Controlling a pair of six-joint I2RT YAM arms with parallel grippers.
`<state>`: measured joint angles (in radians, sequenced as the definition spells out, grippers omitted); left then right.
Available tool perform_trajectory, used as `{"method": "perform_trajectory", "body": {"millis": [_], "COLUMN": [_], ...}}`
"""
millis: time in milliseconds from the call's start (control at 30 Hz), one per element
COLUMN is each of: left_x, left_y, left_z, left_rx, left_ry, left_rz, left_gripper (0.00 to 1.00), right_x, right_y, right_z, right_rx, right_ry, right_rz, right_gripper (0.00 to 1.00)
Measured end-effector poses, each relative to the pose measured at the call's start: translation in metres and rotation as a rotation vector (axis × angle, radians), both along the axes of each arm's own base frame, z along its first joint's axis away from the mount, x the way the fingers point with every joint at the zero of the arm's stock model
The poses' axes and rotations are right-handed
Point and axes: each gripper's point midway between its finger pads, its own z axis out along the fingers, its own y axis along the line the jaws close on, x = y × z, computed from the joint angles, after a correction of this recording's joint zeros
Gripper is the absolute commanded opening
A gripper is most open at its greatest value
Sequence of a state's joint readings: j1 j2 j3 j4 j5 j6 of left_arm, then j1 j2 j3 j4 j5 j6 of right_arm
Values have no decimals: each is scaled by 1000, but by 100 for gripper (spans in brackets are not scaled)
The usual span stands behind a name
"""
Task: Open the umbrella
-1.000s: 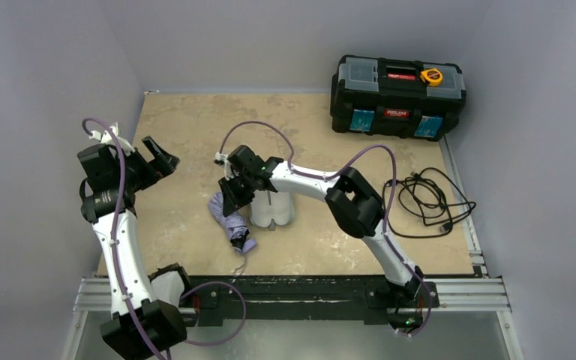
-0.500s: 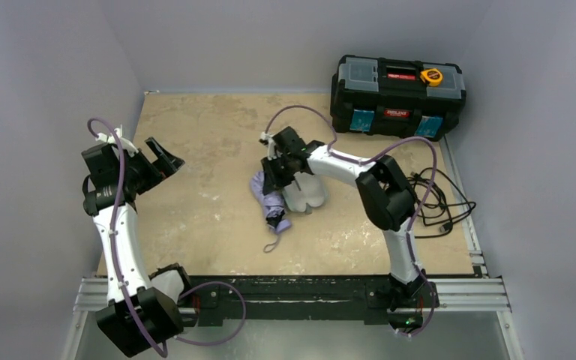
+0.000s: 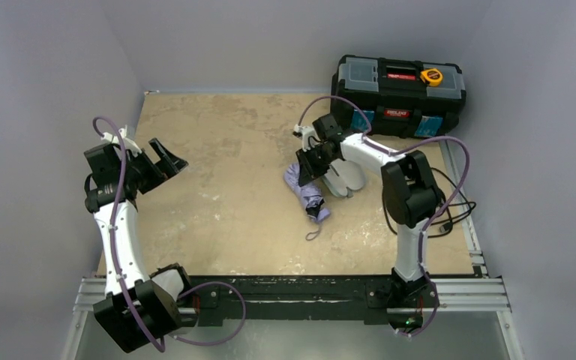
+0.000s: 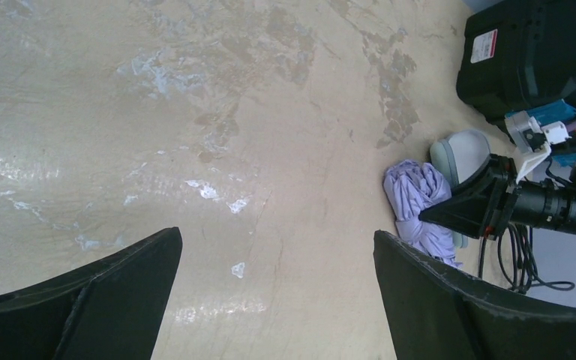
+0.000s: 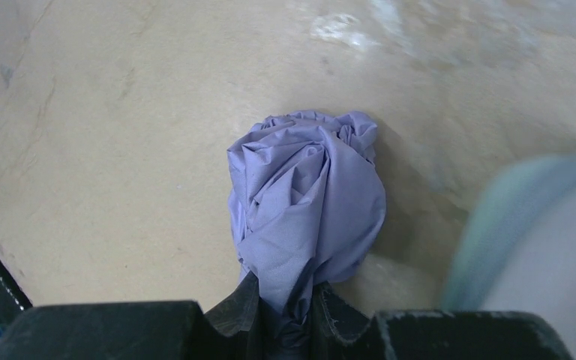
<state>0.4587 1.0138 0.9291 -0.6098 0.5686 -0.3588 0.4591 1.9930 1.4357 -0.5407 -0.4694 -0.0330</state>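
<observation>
The folded lavender umbrella (image 3: 306, 193) lies right of the table's middle, its strap trailing toward the front. My right gripper (image 3: 307, 166) is shut on its bunched canopy (image 5: 307, 202); the fabric is pinched between the black fingertips (image 5: 251, 309). The mint-green sleeve (image 3: 343, 178) lies just beside it, blurred at the right of the right wrist view (image 5: 540, 247). My left gripper (image 3: 166, 157) is open and empty, raised over the table's left side. Its view shows the umbrella (image 4: 420, 206) far off to the right.
A black toolbox (image 3: 397, 96) with a yellow tape measure stands at the back right. A coiled black cable (image 3: 427, 201) lies at the table's right edge. The tan table (image 3: 217, 195) has grey walls on three sides.
My right gripper has dragged the umbrella and the sleeve to the right and farther back, toward the toolbox. The left arm has barely moved.
</observation>
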Motion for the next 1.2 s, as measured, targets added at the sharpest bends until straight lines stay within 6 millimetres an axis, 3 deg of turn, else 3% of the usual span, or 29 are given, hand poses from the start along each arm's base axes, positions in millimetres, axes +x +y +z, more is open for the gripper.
{"method": "perform_trajectory", "body": {"millis": [100,167,233,267,333,367,433,500,567,767,900,1033,1200], "left_x": [-2,-4,-6,-8,-9,-10,-12,-14,-16,-19,-17,-15,-15], "left_y": [-4,-6,-7,-8,-9,-9,-9,-9,-10,-16,-17,-16,-17], "left_z": [3,7,10,12,15,16,19,23,28,39,33,29,29], "left_rx": [18,36,61,72,94,107,125,147,173,209,188,171,156], "left_ry": [-22,-41,-63,-72,-87,-95,-111,-130,-155,-215,-191,-174,-169], "left_rz": [-40,-62,-84,-91,-105,-113,-121,-128,-135,-184,-196,-193,-184], "left_gripper": [100,100,100,100,100,100,100,100,100,100,100,100,100], "right_x": [-9,-15,-22,-26,-31,-34,-41,-44,-43,-47,-58,-76,-93], "right_y": [25,57,90,109,146,157,167,160,144,71,52,71,125], "right_z": [2,3,3,4,5,6,6,9,17,48,56,68,82], "right_rx": [-7,-2,0,5,25,36,40,28,12,-101,-171,-168,-115], "right_ry": [-7,-31,-55,-72,-118,-127,-136,-135,-147,-265,-397,-529,-703], "right_rz": [107,213,312,364,465,493,535,548,545,488,456,488,535], "right_gripper": [4,26,64,78,94,98,99,99,99,95,90,85,83]}}
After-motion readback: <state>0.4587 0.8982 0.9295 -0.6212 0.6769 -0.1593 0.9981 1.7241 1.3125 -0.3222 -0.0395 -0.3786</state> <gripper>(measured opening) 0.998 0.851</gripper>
